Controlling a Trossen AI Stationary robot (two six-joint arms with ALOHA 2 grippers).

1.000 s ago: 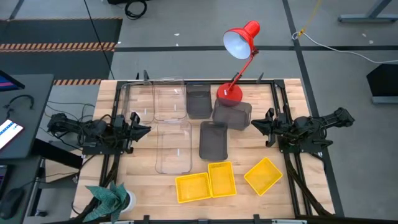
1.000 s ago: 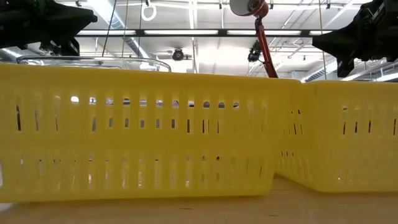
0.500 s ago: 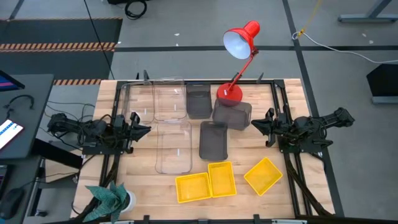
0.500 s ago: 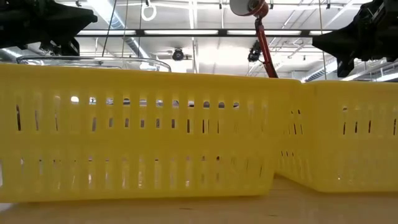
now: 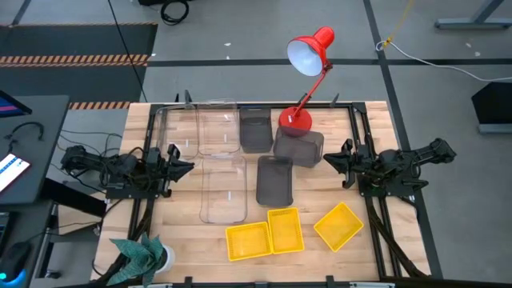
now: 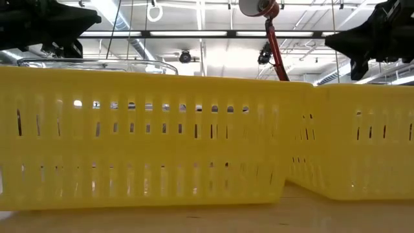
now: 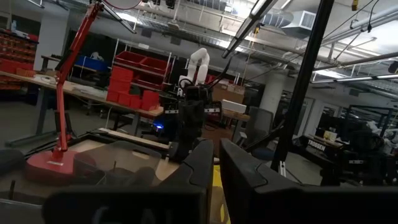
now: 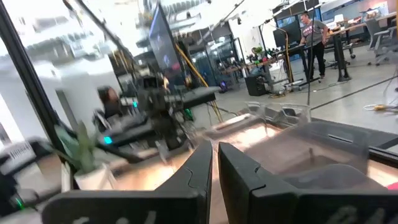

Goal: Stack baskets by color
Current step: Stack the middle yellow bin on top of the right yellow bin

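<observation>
above table edges, seemingly level arms point(image 5: 120, 170)

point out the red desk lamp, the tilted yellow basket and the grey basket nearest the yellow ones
red desk lamp point(image 5: 310, 50): high view, on its shade.
tilted yellow basket point(image 5: 338, 225): high view, on its floor.
grey basket nearest the yellow ones point(image 5: 274, 180): high view, on its floor.

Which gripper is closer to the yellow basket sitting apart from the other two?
The right gripper: it is above the lone yellow basket and just to its right. The left gripper waits across the table, beyond the clear baskets.
</observation>
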